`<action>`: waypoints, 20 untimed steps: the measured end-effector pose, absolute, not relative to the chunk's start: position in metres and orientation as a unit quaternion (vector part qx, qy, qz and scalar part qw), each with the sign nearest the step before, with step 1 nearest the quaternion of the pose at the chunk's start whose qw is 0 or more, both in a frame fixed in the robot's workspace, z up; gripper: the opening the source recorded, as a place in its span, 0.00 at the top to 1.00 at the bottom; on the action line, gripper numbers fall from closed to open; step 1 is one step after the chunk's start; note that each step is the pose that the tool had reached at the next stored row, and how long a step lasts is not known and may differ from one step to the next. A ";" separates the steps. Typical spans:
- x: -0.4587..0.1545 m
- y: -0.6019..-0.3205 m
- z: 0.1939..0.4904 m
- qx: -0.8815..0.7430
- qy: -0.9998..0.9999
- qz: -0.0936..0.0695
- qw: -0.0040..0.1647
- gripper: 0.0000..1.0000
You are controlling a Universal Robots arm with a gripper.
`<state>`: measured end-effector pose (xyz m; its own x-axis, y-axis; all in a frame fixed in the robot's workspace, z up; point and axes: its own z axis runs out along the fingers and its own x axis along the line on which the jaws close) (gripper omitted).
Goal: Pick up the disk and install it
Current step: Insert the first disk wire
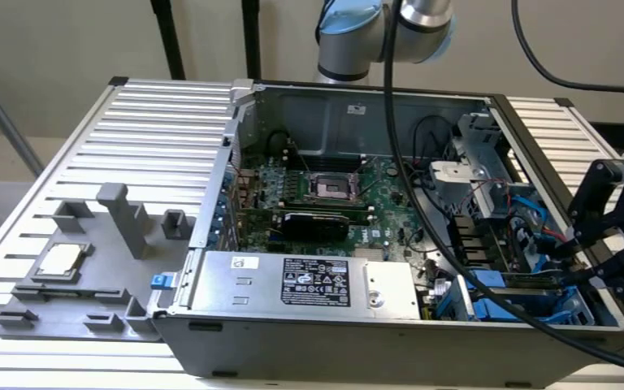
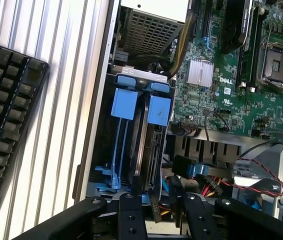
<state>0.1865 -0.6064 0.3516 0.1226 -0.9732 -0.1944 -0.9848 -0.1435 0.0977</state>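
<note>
The disk (image 2: 149, 145) stands on edge in the blue drive bay (image 2: 124, 102) at the corner of the open computer case, its blue carrier rails showing on both sides. My gripper (image 2: 161, 212) hangs just above the disk's near end. Its black fingers (image 2: 131, 210) are spread a little wider than the disk, so it is open with the disk's edge between them. In the exterior view my gripper (image 1: 572, 276) reaches into the case from the exterior view's right, over the disk (image 1: 531, 280) in the bay (image 1: 502, 307).
The case holds a green motherboard (image 1: 323, 195), a grey power supply box (image 1: 301, 284) and red and black cables (image 2: 261, 175) near the bay. A grey fixture tray (image 1: 117, 244) with a small silver chip (image 1: 61, 258) lies at the exterior view's left. A black keyboard (image 2: 6, 115) lies on the ribbed table.
</note>
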 end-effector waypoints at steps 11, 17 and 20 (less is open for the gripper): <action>0.188 -0.606 0.350 -0.750 0.653 0.107 0.028 0.81; 0.183 -0.606 0.350 -0.751 0.651 0.107 0.027 0.84; 0.175 -0.605 0.350 -0.751 0.651 0.107 0.027 0.84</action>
